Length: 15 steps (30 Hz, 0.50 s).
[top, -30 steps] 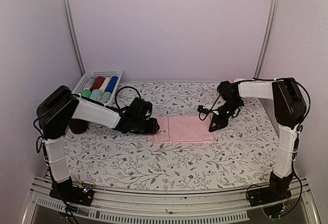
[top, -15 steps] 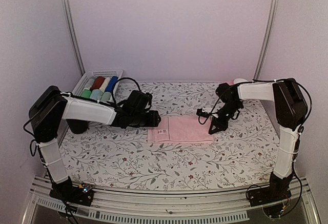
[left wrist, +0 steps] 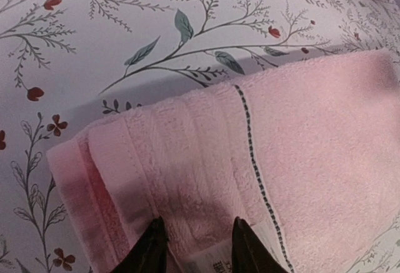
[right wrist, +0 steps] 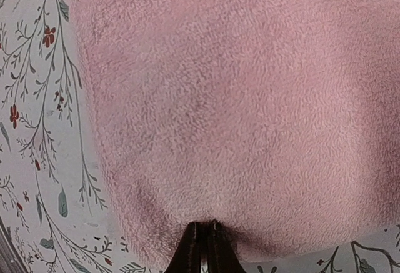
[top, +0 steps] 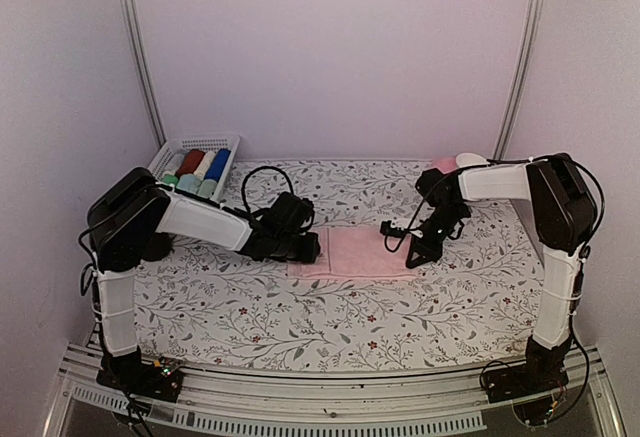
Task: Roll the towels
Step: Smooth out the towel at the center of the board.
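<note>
Pink first: found the pink towel (top: 355,252) spread flat at frame centre on the floral table (top: 300,317). Found the left gripper (top: 312,247) at its left end, jaws parted, fingertips (left wrist: 153,248) pressed onto the folded hem. Found the right gripper (top: 412,257) at its right edge, clenched shut; could not tell about any pinch of cloth.

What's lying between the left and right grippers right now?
Only the pink towel, lying flat: the left gripper is at its left end and the right gripper at its right edge. The top view shows this.
</note>
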Each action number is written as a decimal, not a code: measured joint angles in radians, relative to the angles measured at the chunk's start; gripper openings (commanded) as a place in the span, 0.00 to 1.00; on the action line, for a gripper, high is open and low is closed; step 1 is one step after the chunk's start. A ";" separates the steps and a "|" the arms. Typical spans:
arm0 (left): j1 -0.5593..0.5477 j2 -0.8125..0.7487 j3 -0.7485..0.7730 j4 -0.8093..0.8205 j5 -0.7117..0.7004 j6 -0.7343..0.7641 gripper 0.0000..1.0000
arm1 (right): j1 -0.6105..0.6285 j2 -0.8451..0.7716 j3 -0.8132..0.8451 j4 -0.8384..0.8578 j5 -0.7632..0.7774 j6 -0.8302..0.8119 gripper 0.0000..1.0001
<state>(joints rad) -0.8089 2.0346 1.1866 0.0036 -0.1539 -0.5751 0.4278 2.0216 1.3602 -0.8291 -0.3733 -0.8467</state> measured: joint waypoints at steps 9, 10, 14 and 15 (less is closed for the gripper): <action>0.006 0.002 0.000 0.017 -0.012 0.016 0.44 | 0.000 -0.060 0.000 0.053 -0.016 0.020 0.10; 0.007 0.002 -0.001 0.020 -0.012 0.019 0.45 | 0.000 -0.071 0.000 0.067 -0.019 0.028 0.10; 0.007 -0.010 -0.009 0.024 -0.013 0.026 0.46 | 0.000 -0.096 0.000 0.151 -0.019 0.082 0.09; 0.008 -0.015 -0.010 0.025 -0.013 0.029 0.46 | 0.000 -0.096 0.000 0.166 -0.015 0.093 0.09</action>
<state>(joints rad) -0.8013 2.0193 1.1770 0.0284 -0.1673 -0.5461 0.4278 1.9259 1.3605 -0.6632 -0.3882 -0.7536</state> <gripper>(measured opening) 0.450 0.096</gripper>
